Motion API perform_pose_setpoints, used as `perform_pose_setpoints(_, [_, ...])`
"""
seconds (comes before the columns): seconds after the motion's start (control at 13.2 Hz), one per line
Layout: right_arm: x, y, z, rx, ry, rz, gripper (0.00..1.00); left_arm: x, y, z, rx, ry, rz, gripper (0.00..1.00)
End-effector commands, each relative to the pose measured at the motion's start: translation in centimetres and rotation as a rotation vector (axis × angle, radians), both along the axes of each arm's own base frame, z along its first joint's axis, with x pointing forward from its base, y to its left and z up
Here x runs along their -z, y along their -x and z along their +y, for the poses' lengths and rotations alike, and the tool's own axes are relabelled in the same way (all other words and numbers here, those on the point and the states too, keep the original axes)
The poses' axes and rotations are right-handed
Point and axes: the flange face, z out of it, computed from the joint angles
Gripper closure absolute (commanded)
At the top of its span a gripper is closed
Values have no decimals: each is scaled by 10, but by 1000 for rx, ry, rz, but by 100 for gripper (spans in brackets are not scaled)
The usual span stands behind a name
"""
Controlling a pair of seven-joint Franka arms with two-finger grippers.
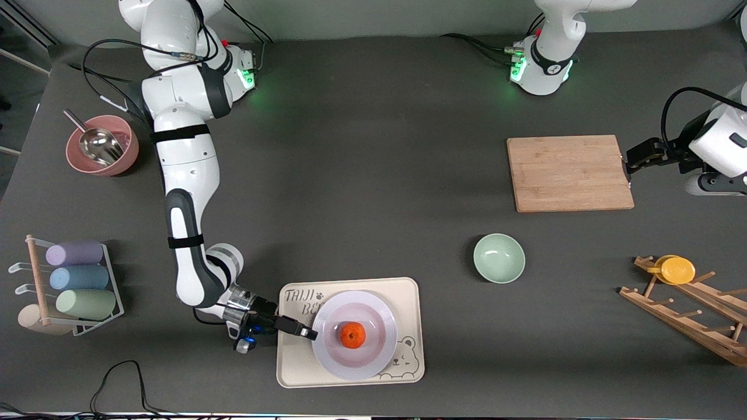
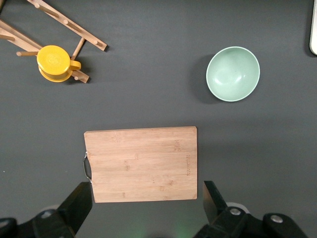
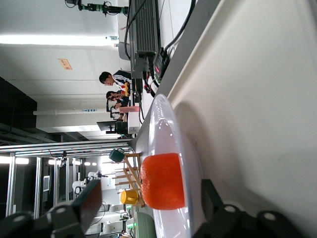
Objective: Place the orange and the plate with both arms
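Observation:
The orange lies in the middle of the white plate, which sits on the cream bear tray near the front camera. My right gripper is low at the plate's rim on the side toward the right arm's end. In the right wrist view its open jaws stand one on each side of the plate's rim, with the orange just ahead. My left gripper is open and empty, up over the table at the wooden board's end, and the left arm waits. It also shows in the left wrist view.
A wooden cutting board and a pale green bowl lie toward the left arm's end. A wooden rack holds a yellow cup. A pink bowl with a scoop and a rack of pastel cups stand at the right arm's end.

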Motion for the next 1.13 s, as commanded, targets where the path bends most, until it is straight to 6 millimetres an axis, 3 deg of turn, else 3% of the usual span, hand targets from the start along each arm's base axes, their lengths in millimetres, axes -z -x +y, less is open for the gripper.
perform_pose_setpoints(0.0, [-20, -11, -19, -13, 42, -10, 0, -3, 1, -3, 2, 6, 12, 0])
perform_pose_setpoints(0.3, [-87, -24, -23, -52, 110, 33, 0, -4, 1, -4, 2, 6, 10, 0])
perform_pose_setpoints(0.53, [-144, -29, -44, -86, 351, 86, 0, -4, 1, -4, 4, 6, 10, 0])
perform_pose_setpoints(0.83, [-201, 3, -52, -173, 693, 180, 0, -3, 1, -4, 2, 6, 13, 0])
perform_pose_setpoints(1.06, [-235, 36, -44, -223, 892, 226, 0, -4, 1, -4, 2, 6, 10, 0])
